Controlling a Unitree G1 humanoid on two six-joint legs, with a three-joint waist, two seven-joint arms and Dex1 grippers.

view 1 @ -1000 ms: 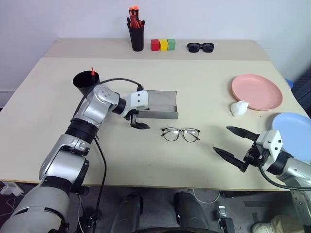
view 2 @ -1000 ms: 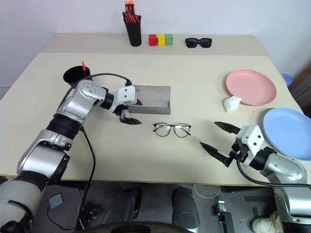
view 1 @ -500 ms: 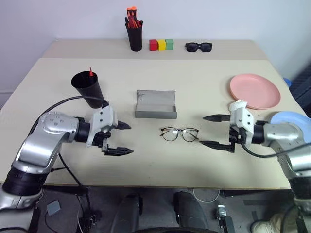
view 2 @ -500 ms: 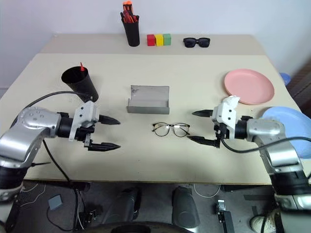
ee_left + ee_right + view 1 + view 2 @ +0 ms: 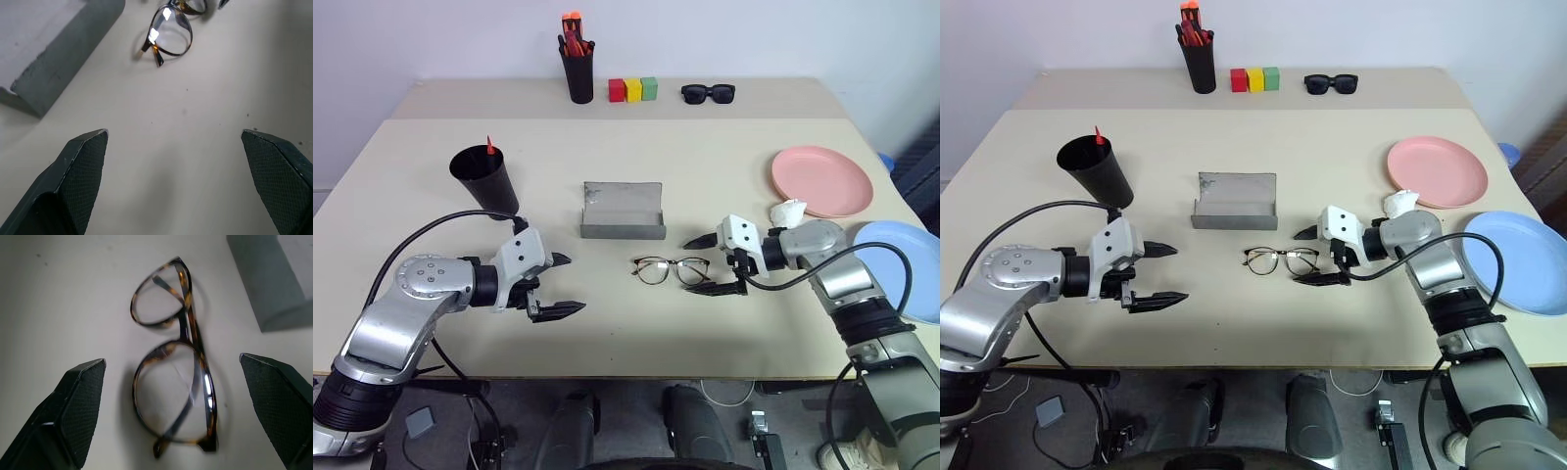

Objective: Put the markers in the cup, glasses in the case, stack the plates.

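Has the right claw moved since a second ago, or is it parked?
Yes. The right claw, open, has swung in from the table's near right edge toward the glasses, and now sits just beside them.

No text, label, brand, number or sign can be read anywhere in these views.
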